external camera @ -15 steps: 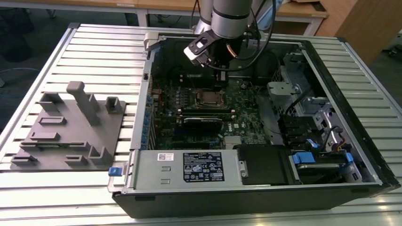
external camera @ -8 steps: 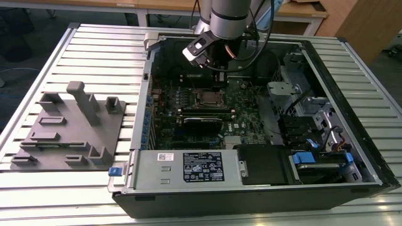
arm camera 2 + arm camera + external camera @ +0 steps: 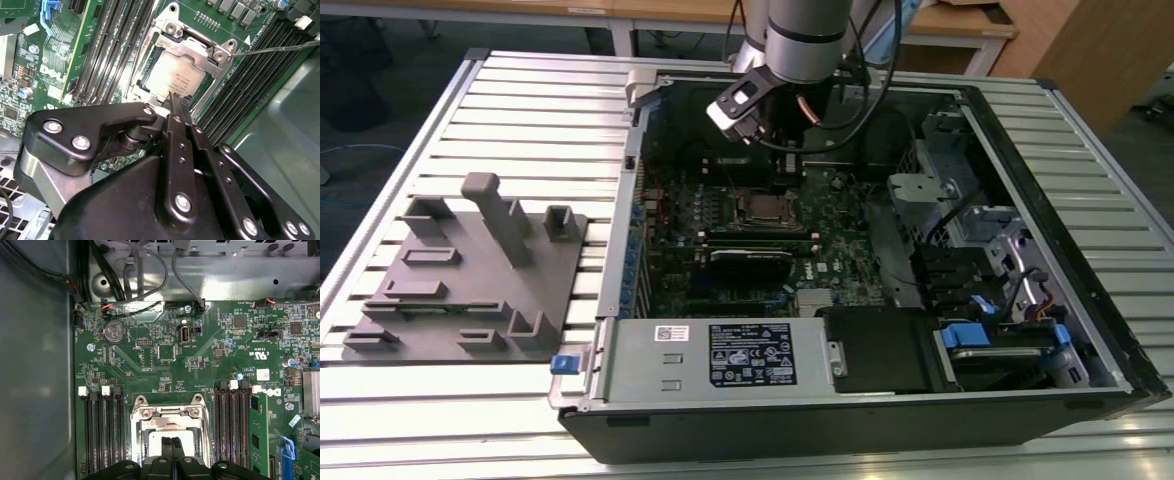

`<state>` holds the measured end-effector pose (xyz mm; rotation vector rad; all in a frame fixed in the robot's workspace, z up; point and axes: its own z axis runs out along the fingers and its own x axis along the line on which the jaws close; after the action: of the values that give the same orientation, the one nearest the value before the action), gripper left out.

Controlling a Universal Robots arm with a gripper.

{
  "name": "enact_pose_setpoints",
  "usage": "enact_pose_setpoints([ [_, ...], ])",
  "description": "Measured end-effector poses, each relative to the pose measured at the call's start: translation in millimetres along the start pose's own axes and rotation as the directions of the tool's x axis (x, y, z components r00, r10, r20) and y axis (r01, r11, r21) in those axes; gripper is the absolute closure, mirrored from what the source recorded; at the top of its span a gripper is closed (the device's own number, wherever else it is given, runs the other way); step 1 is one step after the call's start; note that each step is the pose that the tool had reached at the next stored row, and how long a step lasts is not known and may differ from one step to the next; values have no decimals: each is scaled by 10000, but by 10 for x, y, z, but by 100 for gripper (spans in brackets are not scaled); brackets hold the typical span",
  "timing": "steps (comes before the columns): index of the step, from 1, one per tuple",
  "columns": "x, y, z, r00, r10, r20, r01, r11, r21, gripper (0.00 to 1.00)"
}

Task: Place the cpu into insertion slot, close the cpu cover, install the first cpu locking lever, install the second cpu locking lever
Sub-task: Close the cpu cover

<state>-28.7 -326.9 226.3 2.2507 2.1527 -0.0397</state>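
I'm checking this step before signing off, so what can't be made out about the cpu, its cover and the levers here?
1. Whether the gripper touches the cpu: second wrist view, the gripper covers the spot.
2. Part of the cpu cover: first wrist view, behind the gripper and cut by the picture's edge.
3. Whether the lever is latched: it runs off the second wrist view's edge; the exterior view's insertion slot is too small.
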Motion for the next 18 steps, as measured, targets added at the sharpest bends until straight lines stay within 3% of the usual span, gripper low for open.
enact_pose_setpoints([
  [4, 0, -2, 0, 10000, -78, -41, 78, 10000, -1, 90],
  [10, 0, -1, 0, 9973, -729, -63, 729, 9973, -25, 90],
  [14, 0, -1, 1, 9922, -1247, -62, 1247, 9922, -44, 90],
  [18, 0, -1, 2, 9840, -1783, -59, 1783, 9840, -64, 90],
])
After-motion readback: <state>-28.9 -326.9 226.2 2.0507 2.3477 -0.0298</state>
